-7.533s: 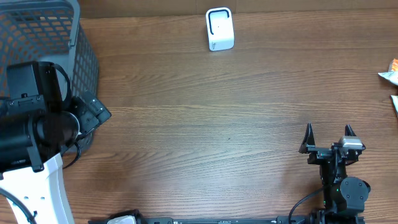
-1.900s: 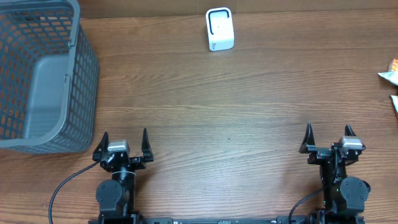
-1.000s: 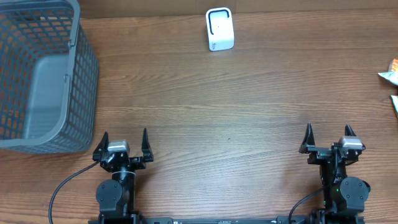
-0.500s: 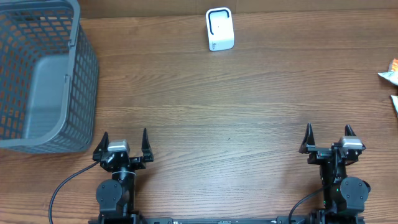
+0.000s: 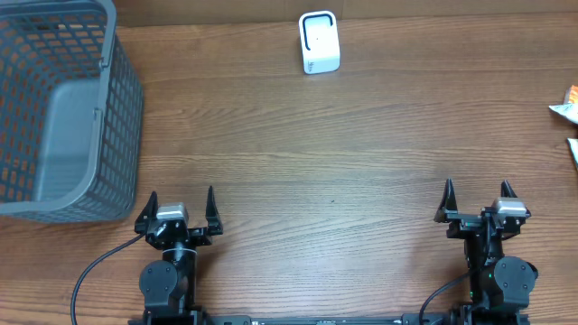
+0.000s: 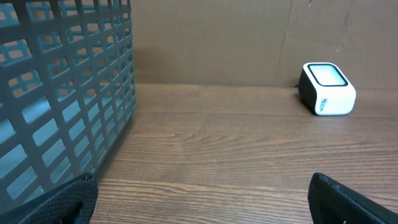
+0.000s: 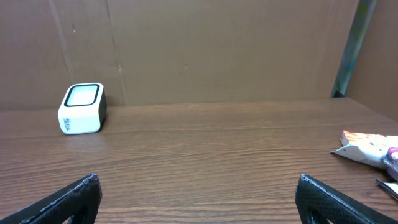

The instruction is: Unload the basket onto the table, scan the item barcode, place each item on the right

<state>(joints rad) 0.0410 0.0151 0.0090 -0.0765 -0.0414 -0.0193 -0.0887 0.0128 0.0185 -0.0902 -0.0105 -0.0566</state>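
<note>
Both arms sit folded at the near edge of the wooden table (image 5: pixel 325 153), well apart from each other, one at each side. Left gripper (image 5: pixel 181 200): fingers released and spread wide, holding nothing; in the left wrist view only the two dark fingertips (image 6: pixel 59 200) show at the lower corners, bare wood between them. Right gripper (image 5: pixel 477 191): likewise released, jaws wide, grasping nothing; the right wrist view gives the same picture. Item: a crinkled packet (image 5: pixel 565 106) lies flat at the far right edge of the table, partly cut off in the overhead view. From the right wrist it reads as a pale wrapper with orange and pink print, ahead and to the right of the right gripper and well apart from it; barcode not discernible. Scanner (image 5: pixel 319 41): small white box with a dark-framed window, standing near the far edge of the table at about the middle, well apart from both grippers and from the packet. Grey plastic mesh basket (image 5: pixel 126 108) stands at the far left, just beyond the left gripper, not touching it
</note>
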